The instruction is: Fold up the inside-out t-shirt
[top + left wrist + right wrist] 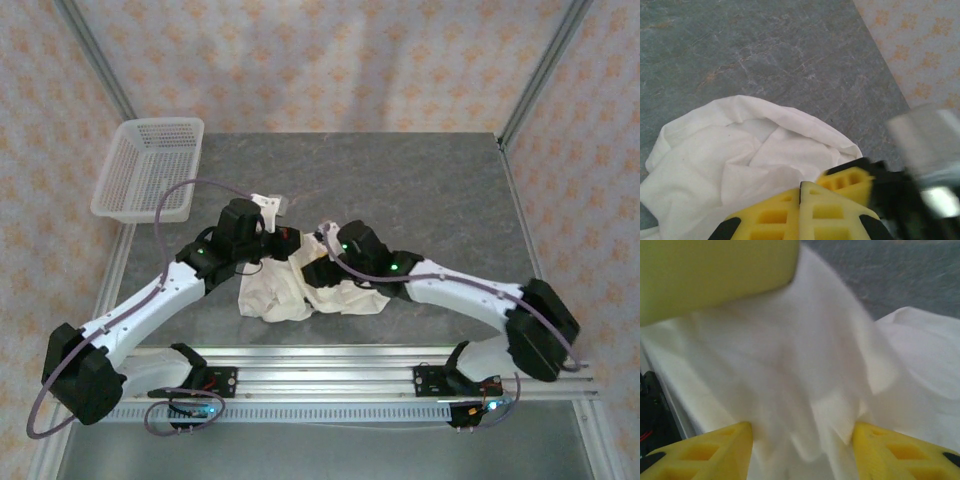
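Garment: a crumpled, off-white t-shirt (285, 297) of thin cloth lay bunched in a heap on the grey marbled worktop (430, 190), near its front edge, between the two arms.
Left pincer (801, 186): its yellow fingers were pressed together at the heap's edge; whether cloth was pinched between them could not be told.
Right pincer (801, 431): its yellow fingers stood apart, with blurred cloth lying between them.
Far left corner: a white plastic mesh basket (150, 165) sat there, well apart from the t-shirt.
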You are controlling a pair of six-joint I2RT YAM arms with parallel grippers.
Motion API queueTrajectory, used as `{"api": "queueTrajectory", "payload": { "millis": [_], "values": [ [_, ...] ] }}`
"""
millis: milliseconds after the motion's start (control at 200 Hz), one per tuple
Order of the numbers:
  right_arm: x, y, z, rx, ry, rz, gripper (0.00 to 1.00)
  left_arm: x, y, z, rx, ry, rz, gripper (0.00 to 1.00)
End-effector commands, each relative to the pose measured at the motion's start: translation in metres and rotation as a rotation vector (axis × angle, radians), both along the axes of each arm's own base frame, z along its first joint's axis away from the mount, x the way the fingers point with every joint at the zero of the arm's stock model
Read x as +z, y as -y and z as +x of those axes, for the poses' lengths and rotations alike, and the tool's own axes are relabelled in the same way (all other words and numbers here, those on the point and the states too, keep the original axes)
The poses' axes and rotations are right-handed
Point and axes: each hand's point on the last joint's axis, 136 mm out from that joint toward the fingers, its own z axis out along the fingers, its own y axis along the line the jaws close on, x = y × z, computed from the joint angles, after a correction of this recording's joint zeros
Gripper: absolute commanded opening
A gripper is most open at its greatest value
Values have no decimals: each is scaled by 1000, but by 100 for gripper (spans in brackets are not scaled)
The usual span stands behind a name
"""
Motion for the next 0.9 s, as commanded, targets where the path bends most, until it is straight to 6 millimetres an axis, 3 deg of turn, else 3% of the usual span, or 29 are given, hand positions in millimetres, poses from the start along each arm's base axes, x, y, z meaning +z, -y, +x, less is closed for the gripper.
{"api": "queueTrajectory", "payload": {
  "millis": [0, 80, 155, 295, 390, 480, 605, 736, 826, 896],
  "values": [
    [18, -27, 3, 75, -5, 91, 45, 14, -5, 2, 30, 22, 11, 0],
    [15, -28, 5, 65, -26, 71, 14, 11, -11, 4, 61, 23, 31, 0],
    [28, -24, 1, 55, -16, 105, 0, 0, -36, 10, 178, 13, 117, 0],
    [70, -9, -19, 78, -7, 272, 0, -27, -83, 20, 350, -40, 253, 0],
    [92, 6, -25, 53, -1, 386, 0, -38, -91, 22, 363, -46, 271, 27],
    [105, 21, -21, -2, 7, 459, 0, -37, -92, 22, 360, -38, 265, 37],
    [103, 36, -4, -113, -11, 481, 0, -7, -88, 12, 323, 45, 192, 43],
    [92, 43, 13, -200, -21, 429, 0, 34, -73, -16, 246, 159, 11, 45],
    [94, 41, 17, -196, -28, 445, 0, 46, -54, -36, 173, 184, -98, 44],
    [95, 39, 19, -196, -33, 452, 0, 50, -39, -49, 119, 193, -125, 37]
  ]
}}
